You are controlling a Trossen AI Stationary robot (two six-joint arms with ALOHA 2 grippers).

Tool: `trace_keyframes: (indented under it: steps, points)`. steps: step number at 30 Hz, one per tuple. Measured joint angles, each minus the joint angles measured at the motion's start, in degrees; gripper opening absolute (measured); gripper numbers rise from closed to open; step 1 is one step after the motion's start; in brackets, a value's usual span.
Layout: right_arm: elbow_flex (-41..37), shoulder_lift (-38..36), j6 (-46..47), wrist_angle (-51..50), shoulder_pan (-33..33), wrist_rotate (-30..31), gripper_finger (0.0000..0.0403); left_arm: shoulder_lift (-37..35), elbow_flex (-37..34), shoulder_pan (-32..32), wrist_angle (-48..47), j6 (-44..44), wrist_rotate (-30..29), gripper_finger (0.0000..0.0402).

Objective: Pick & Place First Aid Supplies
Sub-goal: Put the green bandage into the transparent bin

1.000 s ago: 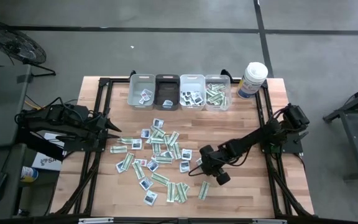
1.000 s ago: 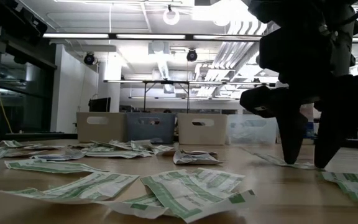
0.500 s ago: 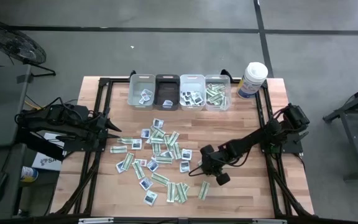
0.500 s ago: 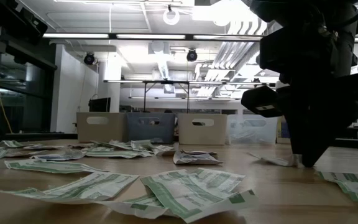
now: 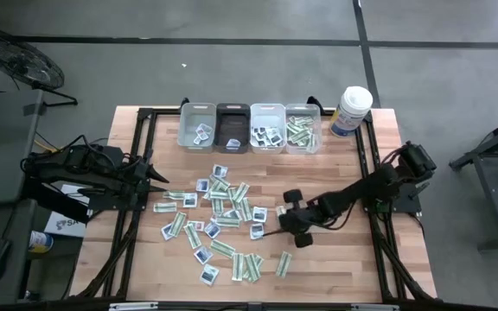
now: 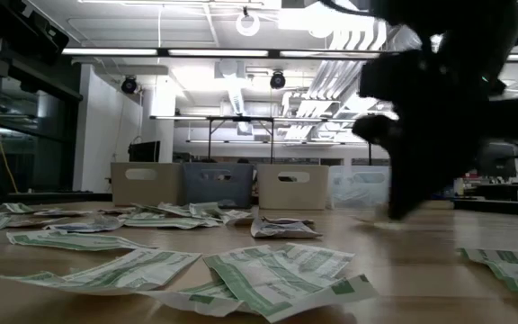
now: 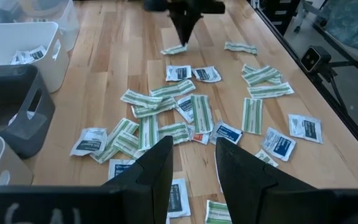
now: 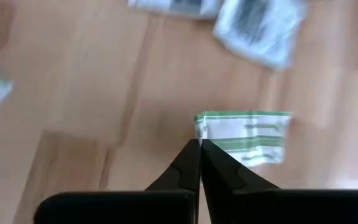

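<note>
Many first aid supplies (image 5: 219, 216), green-and-white strips and squarish white packets, lie flat and scattered across the table's middle. My right gripper (image 5: 277, 229) hangs over their right fringe, shut on one green-and-white strip (image 8: 247, 137). In the left wrist view that strip (image 7: 174, 48) shows just under my right gripper (image 7: 183, 38). My left gripper (image 5: 164, 180) waits at the table's left side above the wood; its fingers (image 7: 160, 168) stand apart with nothing between them. My right gripper pinches the strip's one short end (image 8: 199, 129) between its two fingertips, at their free ends. The fingers slant steeply down from the table's right side. The strip sticks out sideways below the tips, slightly bent near the hold. Whether its free end touches the wood I cannot tell.
Four small bins (image 5: 197, 127) (image 5: 233, 128) (image 5: 267, 128) (image 5: 302, 128) stand in a row at the far edge, some holding packets. A white canister (image 5: 351, 111) stands to their right. Bare wood (image 5: 335, 259) lies near the right front; one strip (image 5: 284, 263) lies there.
My right gripper stood with open fingers down on the wood around a strip, has shut on it, and has risen while rolling its wrist. The strip has come up off the table with it. The other packets lie as before.
</note>
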Motion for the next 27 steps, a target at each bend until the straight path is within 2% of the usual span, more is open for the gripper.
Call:
trace_keyframes:
  steps: [6, 12, 21, 27]
  points:
    - [0.2, -3.8, 1.4, -2.5, -0.8, 5.9, 0.0001, 0.0, 0.0, 0.0, 0.0, -0.2, -0.8, 0.0119]
    - [0.2, -7.8, 1.9, -8.1, -3.5, 8.7, 0.0001, 0.0, 0.0, 0.0, 0.0, -0.2, -1.4, 0.0119]
    - [0.3, -17.0, 1.5, -19.9, -10.8, 16.4, 0.0001, 0.0, 0.0, 0.0, 0.0, -0.4, -1.8, 0.0119]
    - [0.3, -23.5, -5.0, -22.6, -18.2, 18.4, 0.0, 0.0, 0.0, 0.0, 0.0, -1.0, -2.9, 0.0119]
